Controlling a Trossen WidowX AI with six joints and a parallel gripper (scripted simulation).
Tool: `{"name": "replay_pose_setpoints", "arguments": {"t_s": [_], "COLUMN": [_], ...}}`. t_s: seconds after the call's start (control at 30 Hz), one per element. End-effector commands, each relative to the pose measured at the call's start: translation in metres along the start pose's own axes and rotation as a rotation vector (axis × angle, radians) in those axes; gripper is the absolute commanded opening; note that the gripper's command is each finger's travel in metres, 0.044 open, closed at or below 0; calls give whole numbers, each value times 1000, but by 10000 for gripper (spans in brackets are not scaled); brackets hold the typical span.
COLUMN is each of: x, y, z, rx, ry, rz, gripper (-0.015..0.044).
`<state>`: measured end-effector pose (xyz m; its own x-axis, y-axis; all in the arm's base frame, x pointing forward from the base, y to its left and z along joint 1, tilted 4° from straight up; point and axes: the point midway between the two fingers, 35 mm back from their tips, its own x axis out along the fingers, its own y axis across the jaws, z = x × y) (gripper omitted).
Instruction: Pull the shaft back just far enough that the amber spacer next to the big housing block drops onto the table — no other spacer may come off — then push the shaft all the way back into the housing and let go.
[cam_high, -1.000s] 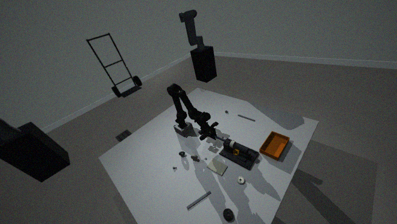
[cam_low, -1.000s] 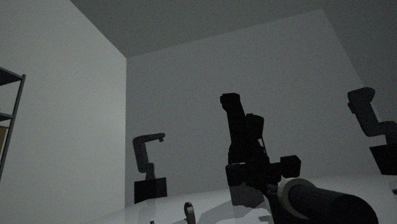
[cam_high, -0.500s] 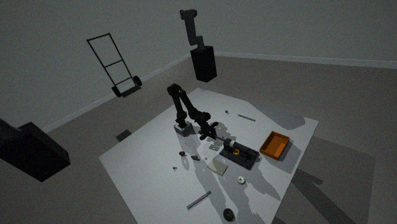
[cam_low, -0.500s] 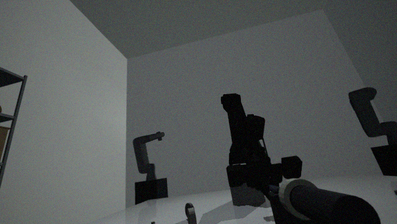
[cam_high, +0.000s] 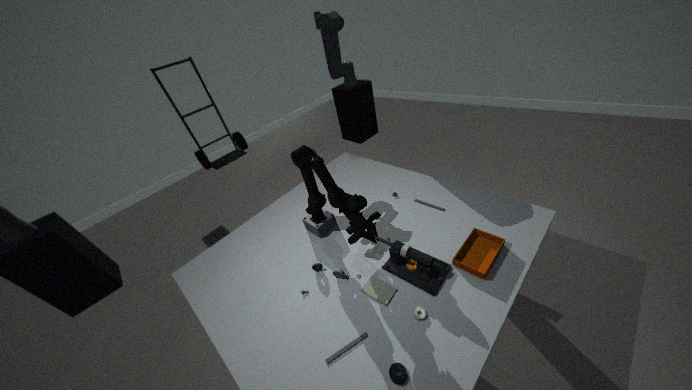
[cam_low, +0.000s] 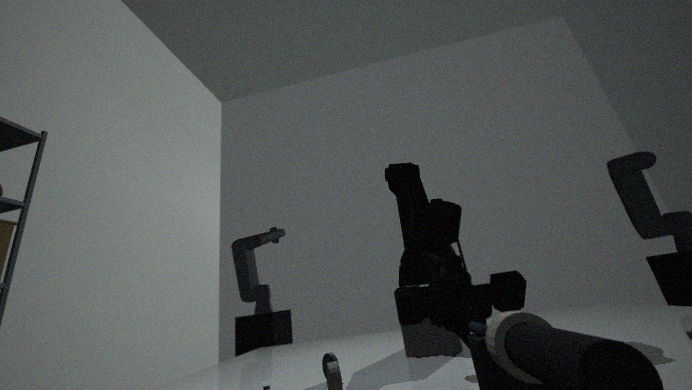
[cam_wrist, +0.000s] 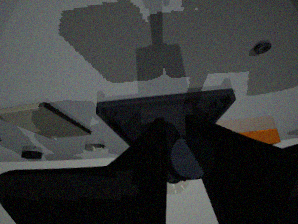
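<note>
My gripper is shut on the blue-grey shaft; a short length shows between the fingers and the dark assembly. A pale ring sits around the assembly's near end, beside a dark cylinder. The dark base plate lies on the table. The amber spacer shows low beside the cylinder, above or on the base plate; whether it is off the shaft I cannot tell. The housing and other spacers are too dark to separate.
An orange tray stands beyond the base plate. A beige flat block lies in front of it, with a white ring nearby. A grey bar and a dark round piece lie farther forward.
</note>
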<state>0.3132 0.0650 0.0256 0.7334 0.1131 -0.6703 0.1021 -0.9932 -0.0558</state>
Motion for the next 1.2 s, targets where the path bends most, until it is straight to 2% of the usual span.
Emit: {"name": "replay_pose_setpoints", "arguments": {"t_s": [0.0, 1.17], "x": [0, 2], "y": [0, 0], "z": [-2, -4], "rx": [-1, -1], "ry": [6, 6], "rz": [-2, -2], "gripper": [0, 0]}}
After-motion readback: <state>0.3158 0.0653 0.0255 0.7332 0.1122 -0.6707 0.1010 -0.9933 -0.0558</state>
